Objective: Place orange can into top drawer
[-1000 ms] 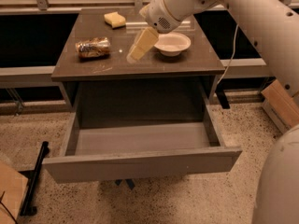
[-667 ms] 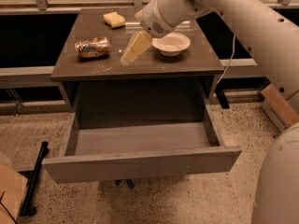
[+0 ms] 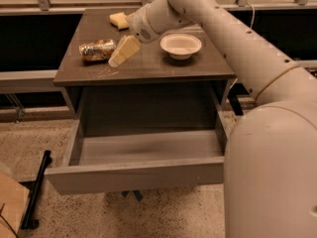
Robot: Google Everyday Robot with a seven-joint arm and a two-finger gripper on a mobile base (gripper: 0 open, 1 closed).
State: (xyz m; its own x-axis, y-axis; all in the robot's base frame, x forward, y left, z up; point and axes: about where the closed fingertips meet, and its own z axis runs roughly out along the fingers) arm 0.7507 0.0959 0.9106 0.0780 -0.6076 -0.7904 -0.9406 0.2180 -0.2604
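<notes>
"How was the arm (image 3: 247,53) set?"

"It ran from the bulky lower-right segment up and leftward to a bend at the top edge, then turned down and to the left."

"And the pincer (image 3: 123,52)?"

"It hung below the rounded wrist (image 3: 144,25), slanting down and left, with its tip low over the left part of the worktop (image 3: 163,66)."

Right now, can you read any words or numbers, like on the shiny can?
No text can be read anywhere.
Small shiny orange-brown and silver can, lying on its side: label too blurred to read.
Round white bowl, yellow sponge block, open grey top drawer: no markings show.
Cream gripper, just right of the can above the tabletop: no label shows.
</notes>
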